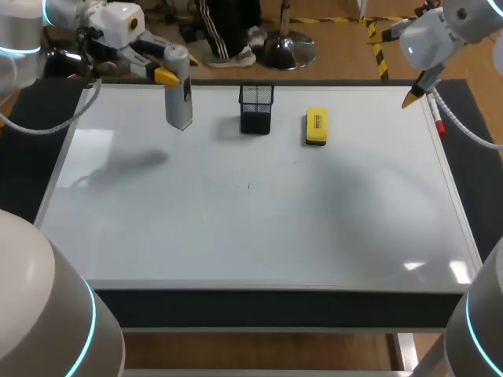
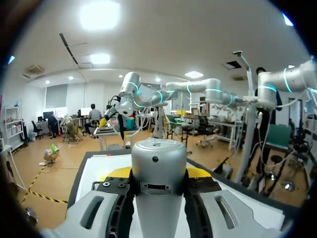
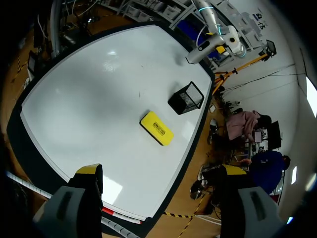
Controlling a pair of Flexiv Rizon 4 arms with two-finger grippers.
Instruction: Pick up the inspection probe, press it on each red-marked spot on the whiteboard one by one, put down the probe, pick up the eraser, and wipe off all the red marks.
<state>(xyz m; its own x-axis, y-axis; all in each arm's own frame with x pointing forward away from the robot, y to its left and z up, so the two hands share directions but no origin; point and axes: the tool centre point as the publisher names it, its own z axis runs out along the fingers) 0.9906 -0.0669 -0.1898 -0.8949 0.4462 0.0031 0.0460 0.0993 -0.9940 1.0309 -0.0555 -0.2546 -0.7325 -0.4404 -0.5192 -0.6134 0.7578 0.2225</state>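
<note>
The probe (image 1: 179, 98) is clamped between the left gripper's (image 1: 168, 75) closed fingers at upper left over the whiteboard (image 1: 236, 228), presumably poised for pressing, while the right gripper (image 1: 413, 94), wide open and empty, is kept upper right, off the eraser (image 1: 316, 126).

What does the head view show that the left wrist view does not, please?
Only the head view shows the eraser and the mesh cup, lying apart near the far edge of the whiteboard. Only the left wrist view shows, close up, both fingers of the left hand pressing the sides of the probe, and the probe's rounded end. Both show the probe in the left hand, the whiteboard, and the right hand off by the board's edge.
</note>
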